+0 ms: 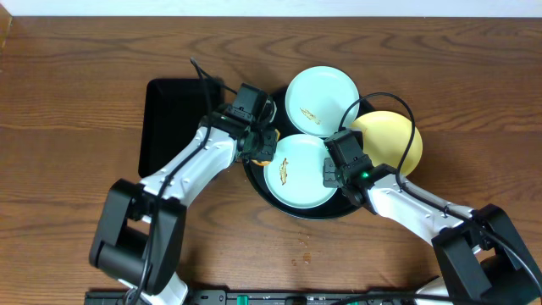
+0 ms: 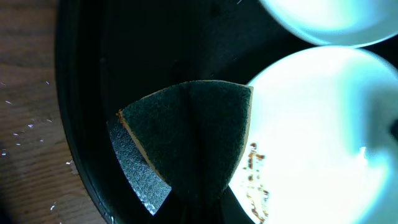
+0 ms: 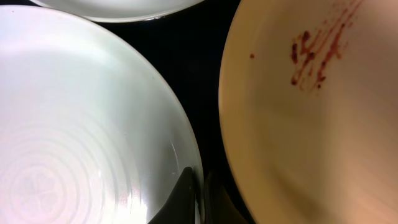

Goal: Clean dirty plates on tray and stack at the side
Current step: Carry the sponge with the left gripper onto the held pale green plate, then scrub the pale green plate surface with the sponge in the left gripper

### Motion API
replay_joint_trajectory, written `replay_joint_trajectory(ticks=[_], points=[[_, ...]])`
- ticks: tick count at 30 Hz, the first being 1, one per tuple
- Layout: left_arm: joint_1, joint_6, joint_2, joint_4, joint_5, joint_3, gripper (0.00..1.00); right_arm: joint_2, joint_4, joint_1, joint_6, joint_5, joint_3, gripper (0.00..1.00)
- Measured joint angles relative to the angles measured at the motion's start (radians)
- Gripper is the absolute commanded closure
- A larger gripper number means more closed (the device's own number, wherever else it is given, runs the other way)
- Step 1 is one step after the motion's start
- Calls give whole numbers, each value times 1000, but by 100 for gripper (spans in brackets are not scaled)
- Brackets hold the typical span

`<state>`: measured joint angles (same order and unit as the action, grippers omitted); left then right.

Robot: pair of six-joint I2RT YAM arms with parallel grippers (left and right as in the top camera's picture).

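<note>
Sponge (image 2: 193,140), prob. in closed L tool (image 1: 260,149)

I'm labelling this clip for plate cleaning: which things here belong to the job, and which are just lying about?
Job: near mint plate, far mint plate, yellow plate, round black tray, sponge.
Lying about: rectangular black tray, scattered crumbs.

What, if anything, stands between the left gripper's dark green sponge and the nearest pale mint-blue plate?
Nothing visible does. The dark green sponge in the left gripper sits at the rim of the front pale mint-blue plate, over the round black tray; its brown smear lies alongside.
</note>
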<state>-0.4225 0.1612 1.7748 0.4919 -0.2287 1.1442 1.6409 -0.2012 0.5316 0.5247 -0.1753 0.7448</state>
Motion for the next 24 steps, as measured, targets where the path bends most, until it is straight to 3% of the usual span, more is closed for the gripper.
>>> replay_joint_trajectory(ticks=[24], points=[[-113, 76, 17, -4, 54, -27, 93, 0, 0, 0, 0, 1, 0, 99]])
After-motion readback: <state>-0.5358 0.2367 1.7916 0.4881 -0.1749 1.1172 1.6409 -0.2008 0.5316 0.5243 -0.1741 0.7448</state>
